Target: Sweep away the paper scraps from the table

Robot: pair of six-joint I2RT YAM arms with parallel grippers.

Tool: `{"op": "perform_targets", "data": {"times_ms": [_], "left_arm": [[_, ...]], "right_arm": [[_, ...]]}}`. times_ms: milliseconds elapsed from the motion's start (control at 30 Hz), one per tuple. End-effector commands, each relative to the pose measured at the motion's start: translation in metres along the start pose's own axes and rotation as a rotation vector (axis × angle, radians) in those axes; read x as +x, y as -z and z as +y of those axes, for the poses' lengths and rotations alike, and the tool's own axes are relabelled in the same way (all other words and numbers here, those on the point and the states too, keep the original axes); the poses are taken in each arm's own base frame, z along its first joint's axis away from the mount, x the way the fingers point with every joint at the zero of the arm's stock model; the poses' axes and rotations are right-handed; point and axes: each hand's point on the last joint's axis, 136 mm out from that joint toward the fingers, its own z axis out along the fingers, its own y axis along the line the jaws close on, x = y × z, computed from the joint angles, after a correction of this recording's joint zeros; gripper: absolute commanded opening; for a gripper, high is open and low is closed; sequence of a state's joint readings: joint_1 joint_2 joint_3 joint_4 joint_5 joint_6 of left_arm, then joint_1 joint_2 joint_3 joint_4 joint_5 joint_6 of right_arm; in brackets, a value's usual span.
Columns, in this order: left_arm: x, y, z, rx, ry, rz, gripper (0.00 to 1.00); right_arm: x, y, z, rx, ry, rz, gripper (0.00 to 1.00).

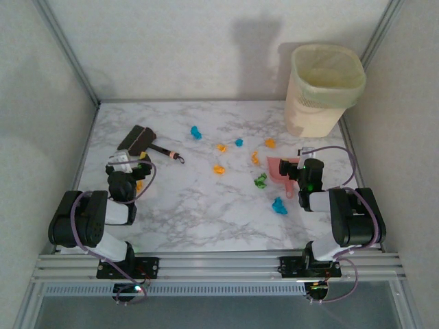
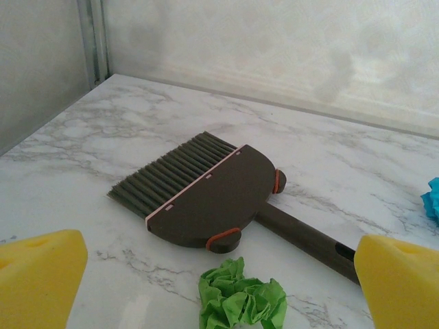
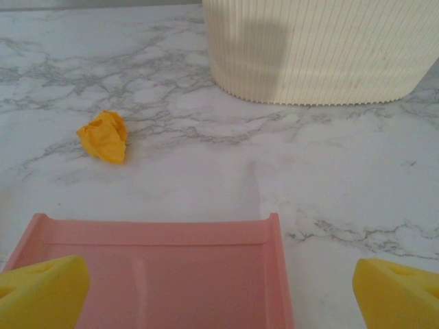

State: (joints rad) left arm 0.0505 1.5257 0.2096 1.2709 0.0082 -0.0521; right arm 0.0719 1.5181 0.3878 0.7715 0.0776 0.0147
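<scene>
Hovering my left gripper (image 2: 219,277) and right gripper (image 3: 219,293) wide open, paper scraps (image 1: 279,205) look featherlight, so I'd grab the brush (image 2: 206,199) by its handle.

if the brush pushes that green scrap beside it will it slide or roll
The green scrap is a loose crumpled wad, so probably light: it should tumble or skid ahead of the brush. Its folds look soft, so it may squash rather than roll cleanly. The table looks smooth, so little should hold it back.
</scene>
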Motion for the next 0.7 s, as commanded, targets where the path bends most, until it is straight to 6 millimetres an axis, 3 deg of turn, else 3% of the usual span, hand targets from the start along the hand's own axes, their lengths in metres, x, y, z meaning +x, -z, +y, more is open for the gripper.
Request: {"op": "perform_targets", "data": {"times_ms": [0,167,200,233,333,467,567,667], "left_arm": [[-0.021,0.0,0.003,-0.019,0.01,-0.036,0.99],[-0.069,0.033,0.003,-0.018,0.079,-0.177,0.99],[-0.081,0.04,-0.001,0.006,0.104,-0.209,0.99],[-0.095,0.048,-0.005,0.032,0.13,-0.246,0.99],[-0.125,0.071,0.007,0.003,0.321,-0.364,0.99],[-0.122,0.088,0.048,-0.181,0.682,-0.411,0.99],[-0.104,0.097,0.071,-0.291,0.895,-0.424,1.0],[-0.093,0.099,0.079,-0.358,0.949,-0.404,0.99]], "right_arm": [[-0.029,0.011,-0.002,0.018,0.0,-0.052,0.99],[-0.074,0.052,0.006,-0.003,-0.006,-0.156,0.99],[-0.076,0.059,0.007,-0.004,-0.028,-0.151,0.99],[-0.097,0.071,0.007,-0.007,-0.069,-0.189,0.99],[-0.114,0.099,-0.006,0.043,-0.293,-0.198,0.99],[-0.136,0.129,0.017,-0.141,-0.423,-0.282,0.99],[-0.121,0.14,0.001,-0.129,-0.774,-0.326,0.99],[-0.129,0.142,0.03,-0.284,-0.771,-0.242,0.98]]}}
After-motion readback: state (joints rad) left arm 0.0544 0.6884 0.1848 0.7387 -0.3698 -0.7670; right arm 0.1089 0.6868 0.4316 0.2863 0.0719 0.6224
